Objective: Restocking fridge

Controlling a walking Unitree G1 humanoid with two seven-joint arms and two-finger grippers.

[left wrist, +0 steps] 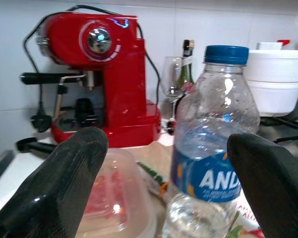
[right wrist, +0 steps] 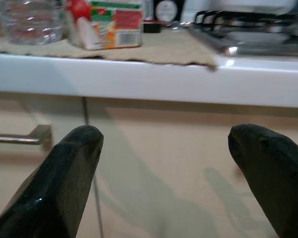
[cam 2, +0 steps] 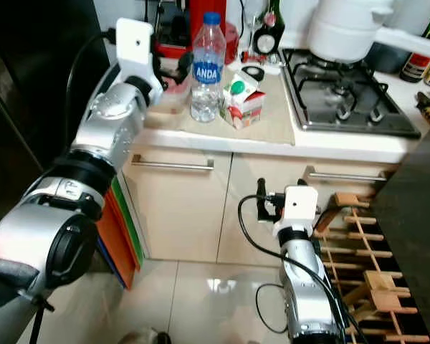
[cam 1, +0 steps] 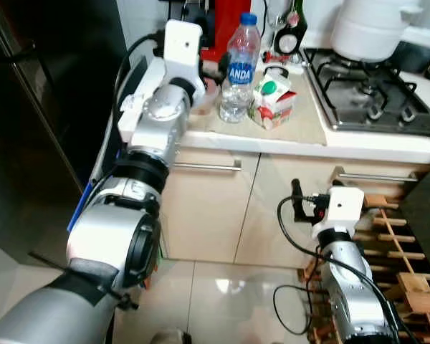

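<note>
Left gripper (left wrist: 164,173), fingers apart, reaches for the water bottle (left wrist: 213,148) just ahead; closing squarely around it looks next. Right gripper (right wrist: 164,168) idles open.

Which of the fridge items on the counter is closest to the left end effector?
The water bottle, right beside the left end effector. The clear lidded food container is next; the small carton is farther.

Bright, even light fills the kitchen. Glare spots the floor (cam 1: 229,287) at lower centre. Near fingers (right wrist: 64,173) look fairly sharp in wrist views.
</note>
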